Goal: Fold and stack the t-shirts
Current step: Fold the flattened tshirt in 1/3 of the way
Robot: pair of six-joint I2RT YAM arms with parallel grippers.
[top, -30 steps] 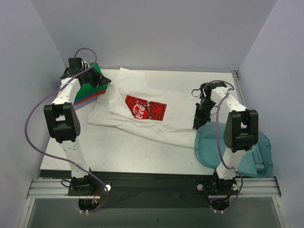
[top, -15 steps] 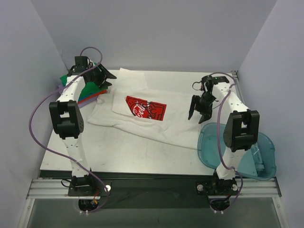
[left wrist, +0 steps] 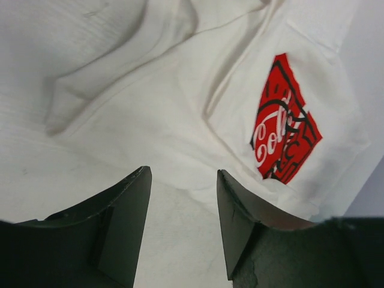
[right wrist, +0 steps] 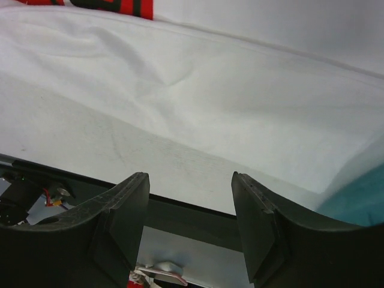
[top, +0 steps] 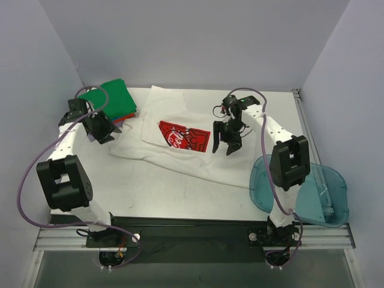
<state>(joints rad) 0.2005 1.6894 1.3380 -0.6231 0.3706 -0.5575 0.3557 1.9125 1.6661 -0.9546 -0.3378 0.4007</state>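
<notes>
**White logo shirt lies open on the table, both grippers empty**

The white t-shirt lies rumpled and print-side up across the far middle of the table. One long fold runs toward the near right. Its red logo is a slanted red block with black line work and white script. In the left wrist view the script shows the letters "Col"; the rest is too creased and foreshortened to read.

At the far left corner sits the pile of folded shirts. A green shirt is on top, and thin red-orange and bluish edges show below it along the near side. The pile is just beside the white shirt's left edge.

The left gripper hangs just in front of that pile, left of the white shirt. Its fingers are spread, with only cloth and table seen between them. The right gripper hovers over the white shirt, just right of the logo. Its fingers are also parted and hold nothing.

A translucent blue bin overhangs the near right corner, and the shirt's lower fold reaches close to its rim.
</notes>
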